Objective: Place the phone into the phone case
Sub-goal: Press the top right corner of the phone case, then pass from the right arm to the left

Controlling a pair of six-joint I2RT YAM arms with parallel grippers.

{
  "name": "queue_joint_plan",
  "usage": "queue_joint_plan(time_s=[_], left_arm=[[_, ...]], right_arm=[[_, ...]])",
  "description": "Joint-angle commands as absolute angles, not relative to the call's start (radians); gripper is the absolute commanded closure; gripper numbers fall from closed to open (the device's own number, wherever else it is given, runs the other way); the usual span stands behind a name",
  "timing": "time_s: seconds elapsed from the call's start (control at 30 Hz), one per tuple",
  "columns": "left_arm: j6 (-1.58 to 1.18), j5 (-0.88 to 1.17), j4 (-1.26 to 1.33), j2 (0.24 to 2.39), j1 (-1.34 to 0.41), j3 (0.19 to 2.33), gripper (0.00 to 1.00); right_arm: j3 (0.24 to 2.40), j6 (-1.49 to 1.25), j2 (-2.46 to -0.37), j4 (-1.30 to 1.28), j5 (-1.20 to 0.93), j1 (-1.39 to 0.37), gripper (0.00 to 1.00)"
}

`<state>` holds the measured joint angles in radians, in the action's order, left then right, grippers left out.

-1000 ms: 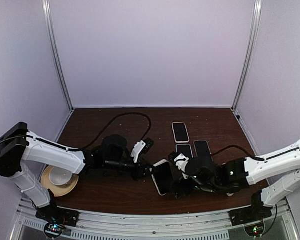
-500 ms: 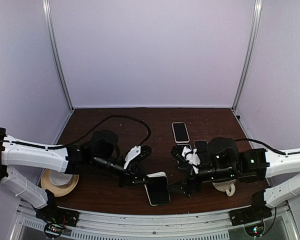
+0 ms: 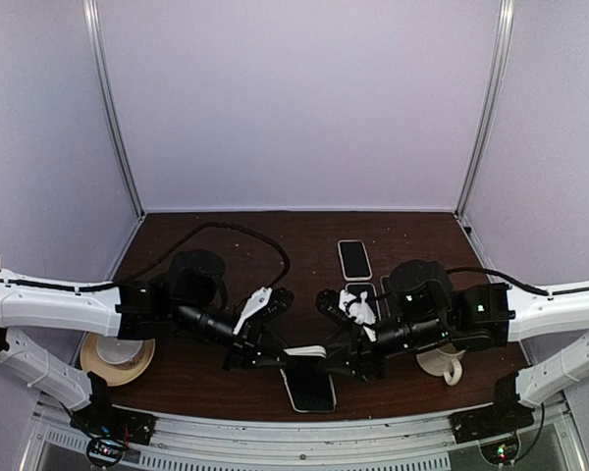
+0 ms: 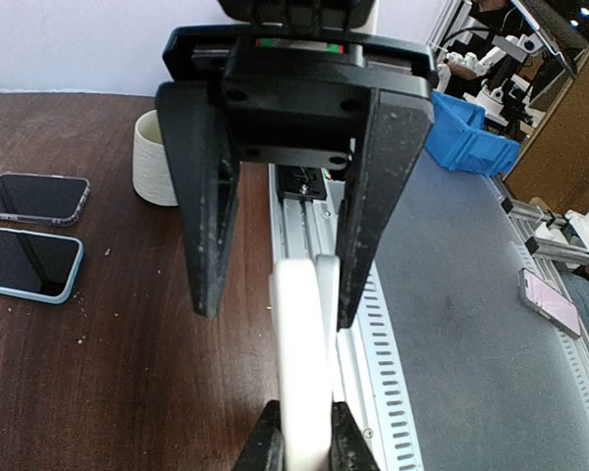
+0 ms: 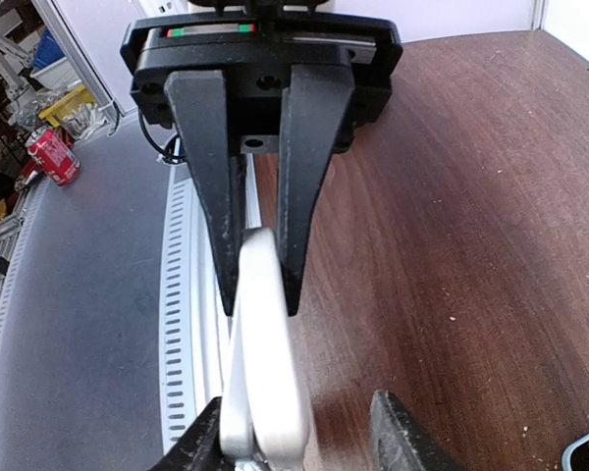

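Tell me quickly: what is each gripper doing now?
Left gripper: closed on the white phone, held on edge.
Right gripper: around the phone's other end; still closing, not gripping yet.
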<state>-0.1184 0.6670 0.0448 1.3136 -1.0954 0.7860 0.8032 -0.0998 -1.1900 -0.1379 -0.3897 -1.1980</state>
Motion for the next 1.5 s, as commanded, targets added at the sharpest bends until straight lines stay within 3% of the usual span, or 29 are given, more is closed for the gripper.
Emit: queue_joint_plan(time_s=[0.0, 0.17, 0.3, 0.57, 0.7, 0.87, 0.97, 1.03, 1.17, 1.3, 1.33, 1.47], left_arm=[[-0.097, 0.724, 0.125, 1.266, -1.103, 0.831, 1.00], [-0.096, 0.731, 0.135, 1.261, -1.111, 0.834, 1.00], [-0.100, 0.735, 0.140, 1.259, -1.115, 0.832, 1.00], [-0.131, 0.692, 0.151, 1.267, -1.116, 0.835, 0.99], [-0.144, 0.598, 0.139, 1.277, -1.116, 0.831, 0.67], [-0.164, 0.551, 0.178, 1.262, -1.115, 0.785, 0.45], [-0.181, 0.531, 0.218, 1.254, -1.115, 0.763, 0.40], [-0.187, 0.519, 0.238, 1.257, -1.116, 0.758, 0.43], [-0.207, 0.543, 0.246, 1.285, -1.116, 0.777, 0.61], [-0.230, 0.561, 0.276, 1.291, -1.117, 0.772, 0.95], [-0.234, 0.561, 0.281, 1.286, -1.116, 0.770, 1.00], [-0.239, 0.564, 0.282, 1.253, -1.116, 0.778, 1.00]], right_arm=[[0.825, -0.101, -1.206, -0.108, -0.433, -1.192, 0.56], [0.854, -0.106, -1.233, -0.109, -0.454, -1.192, 0.70], [0.866, -0.110, -1.222, -0.106, -0.437, -1.193, 1.00], [0.899, -0.129, -1.196, -0.108, -0.412, -1.192, 1.00], [0.905, -0.151, -1.160, -0.078, -0.385, -1.192, 1.00], [0.907, -0.174, -1.115, -0.060, -0.318, -1.192, 1.00], [0.917, -0.178, -1.102, -0.054, -0.316, -1.192, 1.00], [0.928, -0.174, -1.102, -0.054, -0.321, -1.193, 1.00], [0.952, -0.165, -1.106, -0.057, -0.317, -1.192, 1.00], [0.975, -0.153, -1.105, -0.085, -0.302, -1.192, 1.00], [0.980, -0.152, -1.105, -0.092, -0.300, -1.191, 1.00], [0.985, -0.148, -1.108, -0.135, -0.309, -1.191, 0.96]])
